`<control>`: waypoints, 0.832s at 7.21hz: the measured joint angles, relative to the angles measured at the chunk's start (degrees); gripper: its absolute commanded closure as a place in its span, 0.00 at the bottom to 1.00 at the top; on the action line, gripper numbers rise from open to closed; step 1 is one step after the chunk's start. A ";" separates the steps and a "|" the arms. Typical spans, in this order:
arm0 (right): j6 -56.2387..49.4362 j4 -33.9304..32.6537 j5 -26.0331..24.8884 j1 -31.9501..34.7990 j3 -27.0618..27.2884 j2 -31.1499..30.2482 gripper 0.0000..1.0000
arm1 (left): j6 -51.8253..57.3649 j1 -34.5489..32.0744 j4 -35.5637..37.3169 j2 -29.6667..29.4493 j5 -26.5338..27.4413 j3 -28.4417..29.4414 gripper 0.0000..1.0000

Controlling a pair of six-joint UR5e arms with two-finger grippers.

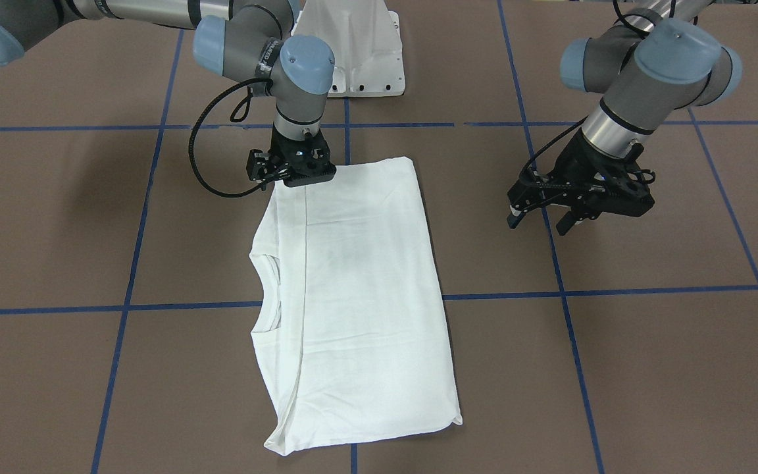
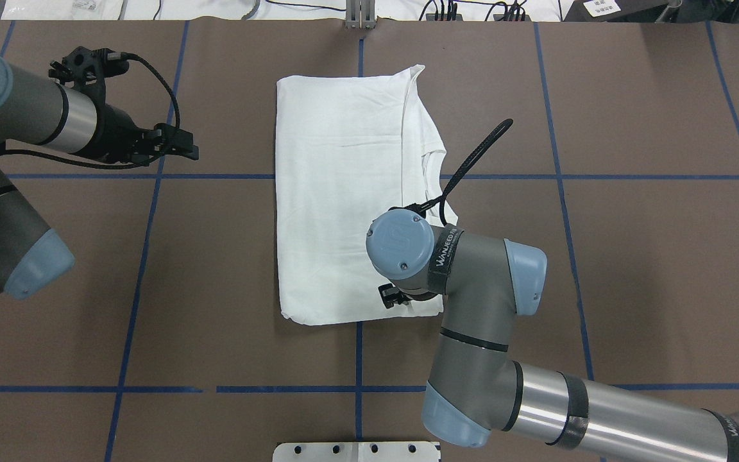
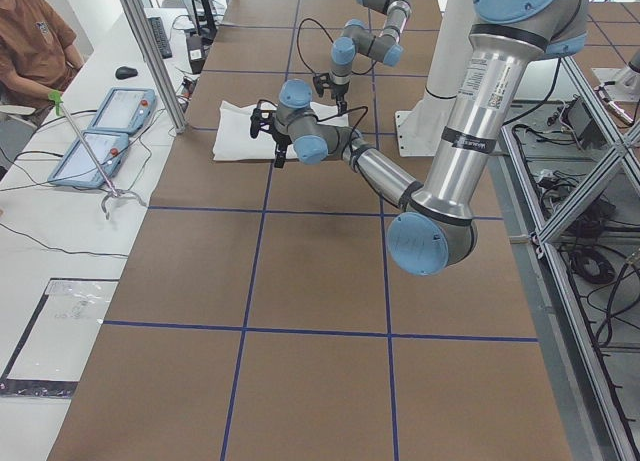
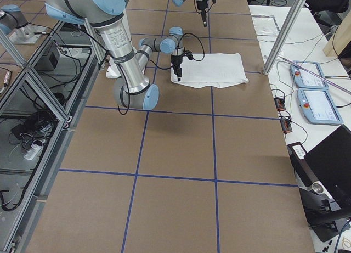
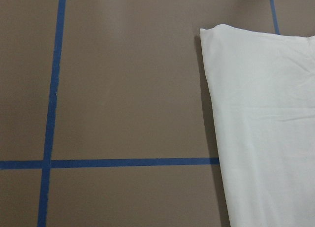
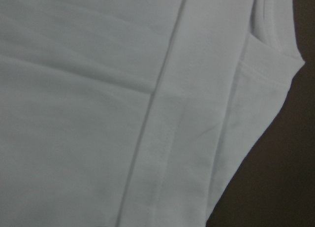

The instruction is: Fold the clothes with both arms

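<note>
Down at the shirt's near corner with right end effector, grip untellable, probably for another fold, with left end effector spread, parked aside.

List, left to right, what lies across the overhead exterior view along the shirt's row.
left gripper → white shirt. The right gripper sits over the shirt's lower right corner in that view, so it is left out of the order.

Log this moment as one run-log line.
shirt: folded rectangle, flat on table | right pincer: down at shirt's robot-side corner, grip unclear | left pincer: open, empty, beside shirt
</note>
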 measured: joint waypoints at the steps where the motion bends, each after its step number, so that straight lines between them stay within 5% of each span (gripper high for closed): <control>1: -0.39 -0.16 0.00 0.07 -0.14 -0.13 0.00 | -0.02 0.04 0.00 -0.02 0.00 -0.01 0.00; 4: -2.78 -1.45 0.32 2.13 1.27 -2.28 0.00 | -0.28 0.13 0.02 -0.26 0.00 -0.06 0.00; 6: -6.72 -2.71 0.53 4.67 6.80 -7.66 0.00 | -0.63 0.17 0.05 -0.56 0.00 -0.16 0.00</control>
